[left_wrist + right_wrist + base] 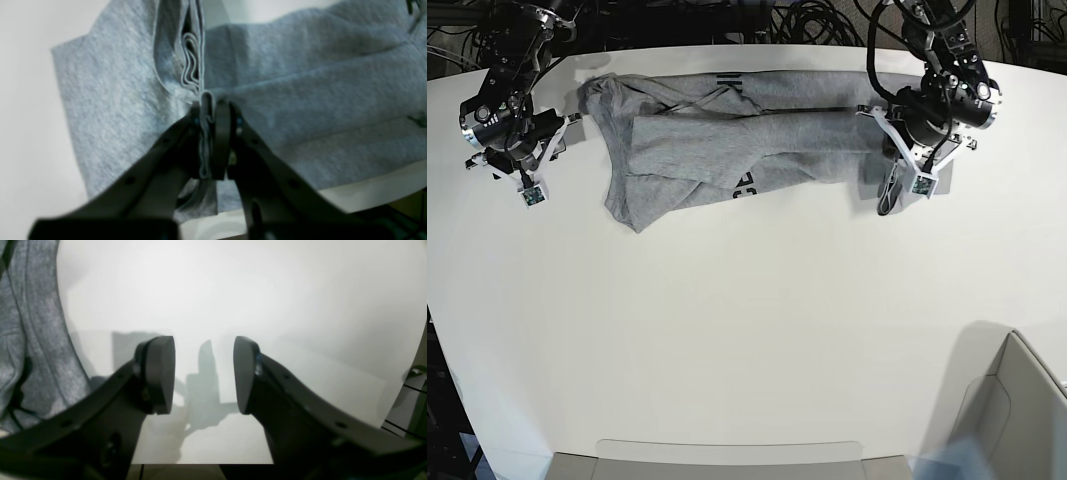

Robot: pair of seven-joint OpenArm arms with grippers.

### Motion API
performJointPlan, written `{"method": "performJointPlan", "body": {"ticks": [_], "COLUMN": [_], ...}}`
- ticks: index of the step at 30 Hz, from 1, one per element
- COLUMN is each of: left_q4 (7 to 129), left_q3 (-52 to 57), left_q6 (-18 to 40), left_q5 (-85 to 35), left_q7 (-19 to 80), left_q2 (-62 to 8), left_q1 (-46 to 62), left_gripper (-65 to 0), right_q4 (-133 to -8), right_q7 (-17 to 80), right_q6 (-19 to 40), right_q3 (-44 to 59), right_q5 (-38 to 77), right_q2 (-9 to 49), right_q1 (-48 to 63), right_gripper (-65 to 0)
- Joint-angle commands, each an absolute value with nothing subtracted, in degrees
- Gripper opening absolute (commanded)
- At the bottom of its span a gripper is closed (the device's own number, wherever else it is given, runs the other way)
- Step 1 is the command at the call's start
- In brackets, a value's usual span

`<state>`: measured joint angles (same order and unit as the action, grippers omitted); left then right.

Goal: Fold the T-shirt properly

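Left end effector (209, 133) is clamped narrow on a bunched edge of the T-shirt (727, 140), several layers of grey cloth pinched upright between its pads, as the left wrist view shows. That grip sits at the shirt's end on the base view's right, and the cloth runs from there in a long, fairly taut band across the far part of the white tabletop (747, 330). Holding the stacked edge like this probably serves to keep the layers together and the cloth stretched, so that a fold line stays straight.

Right end effector (204, 373) stands wide apart and grips nothing; only bare tabletop and its own shadow lie between the pads. It hangs just beside the shirt's other end, where the cloth is rumpled and a flap lies turned over, with some black lettering peeking out. By my judgement the fold is only partly done: the shirt is narrowed but uneven, and the free end needs taking up next.
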<state>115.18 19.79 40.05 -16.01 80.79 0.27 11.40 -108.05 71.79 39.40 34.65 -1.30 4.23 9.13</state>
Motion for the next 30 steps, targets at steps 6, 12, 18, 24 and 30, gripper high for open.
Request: {"method": "performJointPlan", "body": {"ticks": [6, 12, 18, 24, 30], "left_q4": [116.3, 116.9, 116.9, 116.9, 116.9], "left_q3": [18.8, 18.9, 18.6, 17.2, 13.1], "left_q6": [40.0, 40.0, 40.0, 40.0, 40.0], "left_q5": [-16.8, -16.8, -17.0, -17.0, -17.0], "left_q7": [80.0, 80.0, 80.0, 80.0, 80.0], "left_q2": [0.1, 0.0, 0.3, 2.7, 4.7], "left_q1": [10.9, 12.1, 13.7, 13.7, 14.7], "left_gripper": [-65.0, -65.0, -65.0, -65.0, -65.0], "right_q4": [-108.9, -108.9, -108.9, -108.9, -108.9], "right_q7": [71.3, 71.3, 71.3, 71.3, 71.3], "right_q6": [40.0, 40.0, 40.0, 40.0, 40.0], "right_q3": [34.7, 34.7, 34.7, 34.7, 33.9], "right_q5": [-1.2, -1.2, -1.2, -1.3, -1.3], "right_q2": [4.8, 4.8, 4.7, 4.7, 4.7], "right_q1": [8.1, 8.1, 8.1, 7.9, 7.9], "right_gripper": [-36.5, -36.5, -36.5, -36.5, -36.5]}}
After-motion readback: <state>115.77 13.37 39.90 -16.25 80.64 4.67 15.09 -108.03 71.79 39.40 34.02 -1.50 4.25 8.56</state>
